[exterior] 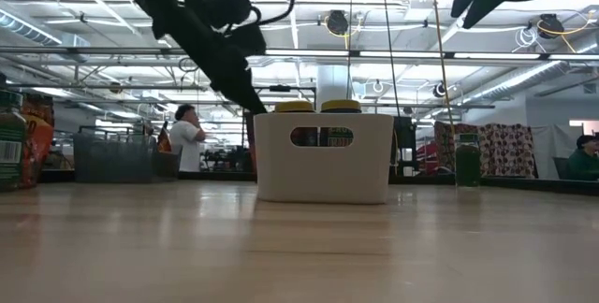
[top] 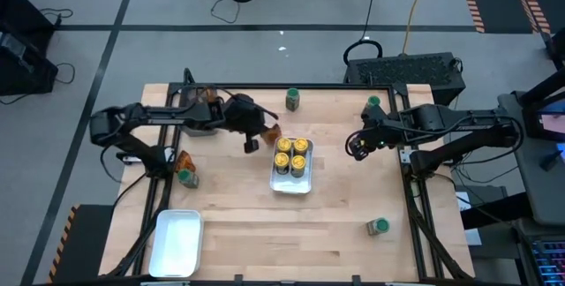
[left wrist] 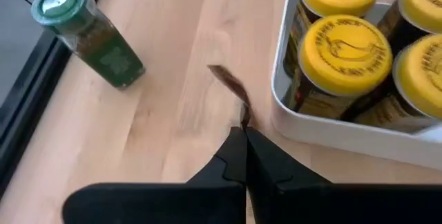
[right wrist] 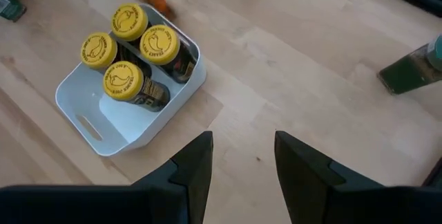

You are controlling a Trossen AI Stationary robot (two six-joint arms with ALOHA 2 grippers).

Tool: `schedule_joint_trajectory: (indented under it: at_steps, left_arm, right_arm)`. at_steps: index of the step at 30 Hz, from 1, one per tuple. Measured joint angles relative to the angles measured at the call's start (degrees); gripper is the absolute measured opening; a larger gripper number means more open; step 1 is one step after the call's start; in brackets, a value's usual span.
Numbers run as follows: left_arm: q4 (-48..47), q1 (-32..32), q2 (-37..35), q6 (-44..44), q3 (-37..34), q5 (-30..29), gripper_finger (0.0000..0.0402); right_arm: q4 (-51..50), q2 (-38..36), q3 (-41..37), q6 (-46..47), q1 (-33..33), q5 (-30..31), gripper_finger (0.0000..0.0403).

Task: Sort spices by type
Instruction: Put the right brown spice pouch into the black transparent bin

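Left gripper [left wrist: 243,141] closed on an orange-brown packet [left wrist: 231,89] beside the white tray [top: 291,183].

In the high view, the left gripper sits left of centre, its fingers pinched shut on the packet's edge, just left of the tray holding four yellow-lidded jars [top: 292,154]. The right gripper [top: 355,146] hovers right of centre, part open and empty. Green-lidded jars stand at top centre [top: 292,100], upper right [top: 373,106], lower right [top: 379,226] and left [top: 186,177] of the surface [top: 265,224]. A second white tray [top: 177,242] lies at lower left.
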Motion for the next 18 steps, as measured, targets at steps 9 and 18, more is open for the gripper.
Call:
schedule_joint_trajectory:
  at_steps: [9,18]
  left_arm:
    - [-4.19,0.00,-3.58,-3.10,0.35,0.01,0.0000]
    - [-17.83,-0.04,-11.51,-6.15,5.71,-3.96,0.0000]
  right_arm:
    - [2.61,0.00,0.00,-1.66,0.00,0.29,0.0137]
    - [5.50,0.00,0.00,-3.53,-0.02,0.50,0.0137]
